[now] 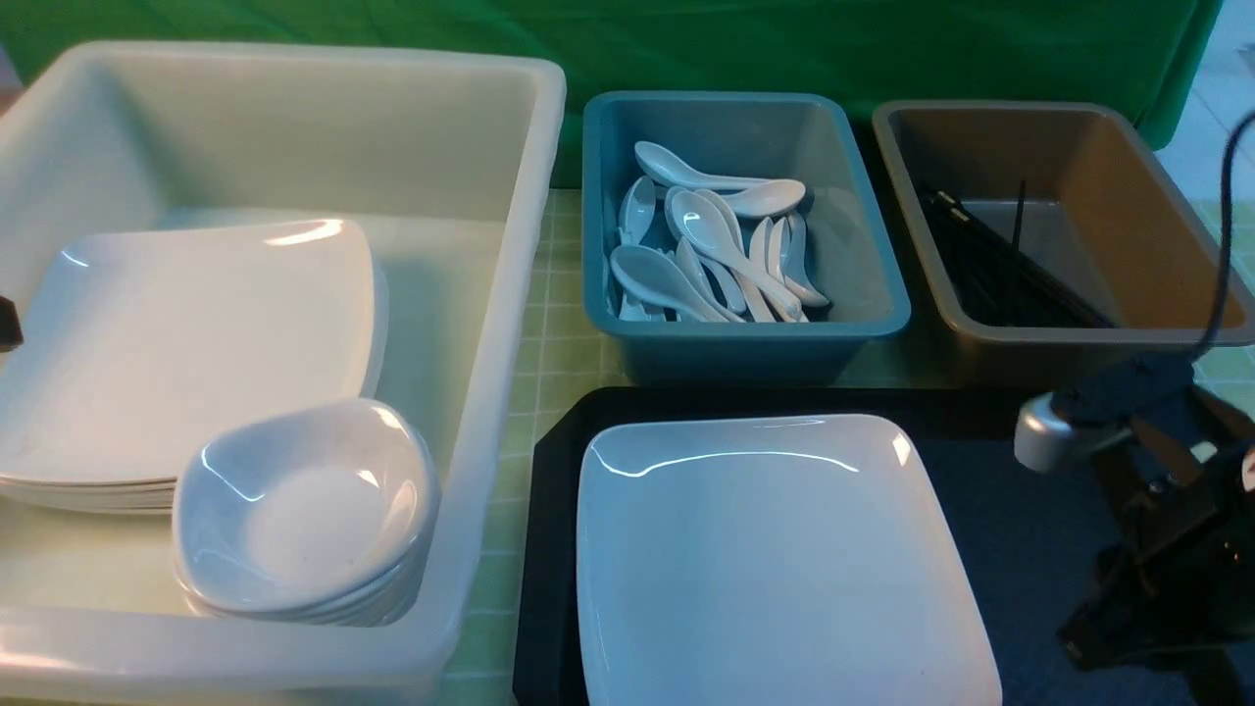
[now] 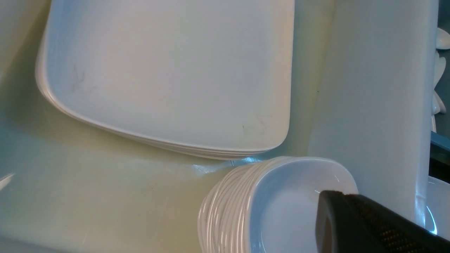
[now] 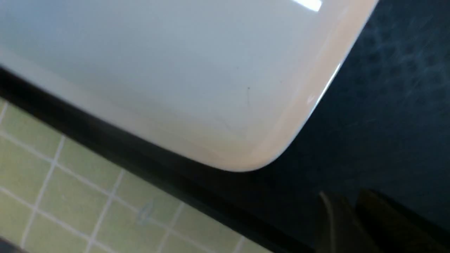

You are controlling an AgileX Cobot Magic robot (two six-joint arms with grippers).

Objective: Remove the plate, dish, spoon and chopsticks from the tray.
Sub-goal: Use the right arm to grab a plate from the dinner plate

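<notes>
Glossy rounded-rectangular plate [image 1: 775, 559], black textured tray [image 1: 1010, 559]

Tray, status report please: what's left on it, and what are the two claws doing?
Left gripper shut, above the white bin. Right gripper by a corner of the plate, nothing held. Only that plate seen on the tray, top bare.

The right arm [image 1: 1167, 549] is black, with a rounded silver cap [image 1: 1041, 436] and a thin black cable [image 1: 1226, 226] above the right hand [image 3: 355, 218]. On the left hand [image 2: 351, 225], the finger [image 2: 386, 233] is black and dimpled.
</notes>
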